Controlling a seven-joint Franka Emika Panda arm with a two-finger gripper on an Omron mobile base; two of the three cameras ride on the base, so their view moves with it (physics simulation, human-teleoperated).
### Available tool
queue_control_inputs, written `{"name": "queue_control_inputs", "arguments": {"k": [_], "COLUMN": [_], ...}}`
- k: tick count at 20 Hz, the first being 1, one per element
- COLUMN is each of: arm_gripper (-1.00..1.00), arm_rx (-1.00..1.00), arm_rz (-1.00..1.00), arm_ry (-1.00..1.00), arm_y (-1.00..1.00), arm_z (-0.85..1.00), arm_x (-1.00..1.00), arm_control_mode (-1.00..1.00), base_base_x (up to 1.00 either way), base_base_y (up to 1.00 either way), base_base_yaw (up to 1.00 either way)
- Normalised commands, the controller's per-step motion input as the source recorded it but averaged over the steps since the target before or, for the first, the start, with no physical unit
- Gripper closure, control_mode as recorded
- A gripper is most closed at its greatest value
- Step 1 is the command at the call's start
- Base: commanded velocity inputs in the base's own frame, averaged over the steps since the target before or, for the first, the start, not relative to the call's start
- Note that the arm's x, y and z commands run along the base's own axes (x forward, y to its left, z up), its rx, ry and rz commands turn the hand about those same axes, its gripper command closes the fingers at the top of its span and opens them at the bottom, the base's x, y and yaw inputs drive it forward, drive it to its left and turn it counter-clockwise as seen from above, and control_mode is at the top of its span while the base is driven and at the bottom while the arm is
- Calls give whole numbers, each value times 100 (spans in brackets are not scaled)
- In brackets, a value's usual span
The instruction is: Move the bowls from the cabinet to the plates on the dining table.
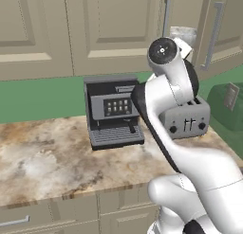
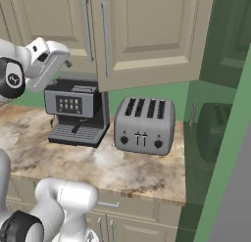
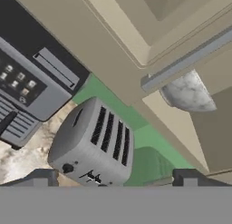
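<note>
Judging from how things lie, the task is barely begun. To the left, a coffee machine [image 1: 113, 110] stands on the counter [image 1: 42, 157], with a toaster [image 1: 185, 118] just to its right. Farther right, the pale marbled bowl [image 3: 189, 92] is seen still resting on the shelf of the opened cabinet [image 1: 216, 29]. The gripper [image 3: 113, 178] is held wide open and empty nearby; no bowl has been delivered.

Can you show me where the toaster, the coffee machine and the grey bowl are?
toaster [image 2: 144, 124], right base view, on its front face.
coffee machine [image 1: 113, 110], left base view, on its button panel.
grey bowl [image 3: 186, 92], hand view, on its rounded side, inside the cabinet.
</note>
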Motion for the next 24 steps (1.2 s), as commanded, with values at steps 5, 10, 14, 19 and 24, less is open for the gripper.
{"name": "queue_control_inputs", "arguments": {"k": [5, 10, 14, 19, 24], "arm_gripper": [-100, -100, -100, -100, -100], "arm_rx": [-10, 0, 0, -4, -7], "arm_rz": [-3, 0, 0, 0, 0], "arm_ry": [0, 0, 1, 0, 0], "arm_y": [-26, -37, -29, -8, 0], "arm_z": [-16, -25, -21, -7, 0], "arm_x": [47, 51, 52, 39, 40], "arm_control_mode": [-100, -100, -100, -100, -100], "base_base_x": [0, 0, 0, 0, 0], "base_base_y": [0, 0, 0, 0, 0], "base_base_yaw": [0, 0, 0, 0, 0]}}
